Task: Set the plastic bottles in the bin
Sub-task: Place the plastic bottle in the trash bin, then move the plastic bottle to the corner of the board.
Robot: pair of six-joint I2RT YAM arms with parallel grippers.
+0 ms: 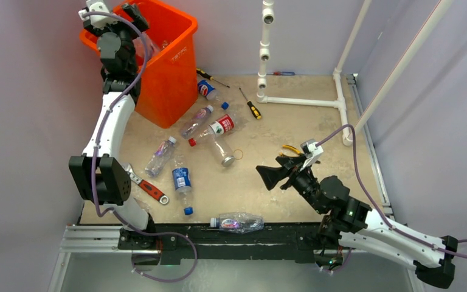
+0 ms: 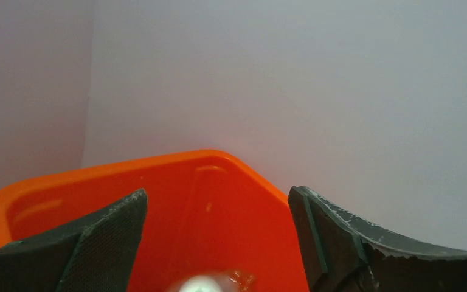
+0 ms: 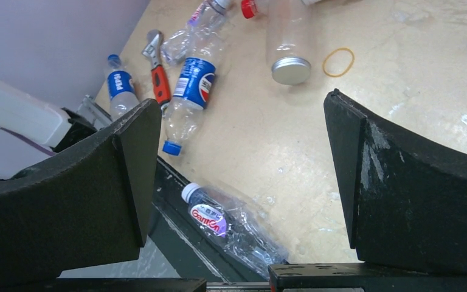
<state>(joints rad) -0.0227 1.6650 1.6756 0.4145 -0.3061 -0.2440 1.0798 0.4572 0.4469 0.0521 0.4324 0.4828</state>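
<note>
The orange bin (image 1: 169, 67) stands at the far left corner. My left gripper (image 1: 132, 13) hangs over its mouth, open, with only the bin's inner wall (image 2: 219, 201) between the fingers. Low between them a clear bottle (image 2: 210, 283) shows blurred inside the bin. Several plastic bottles lie on the table: a blue-labelled one (image 1: 182, 181), a red-labelled one (image 1: 217, 127) and a crushed one (image 1: 238, 222) at the near edge. My right gripper (image 1: 270, 176) hovers open over the table, above and right of the crushed bottle (image 3: 231, 224). Its fingers hold nothing.
A red-handled wrench (image 1: 149, 188) lies by the left arm. Screwdrivers (image 1: 250, 107) and the white pipe frame (image 1: 304, 101) are at the back. A clear jar with a silver lid (image 3: 289, 45) and a rubber band (image 3: 339, 61) lie mid-table. Walls close in on three sides.
</note>
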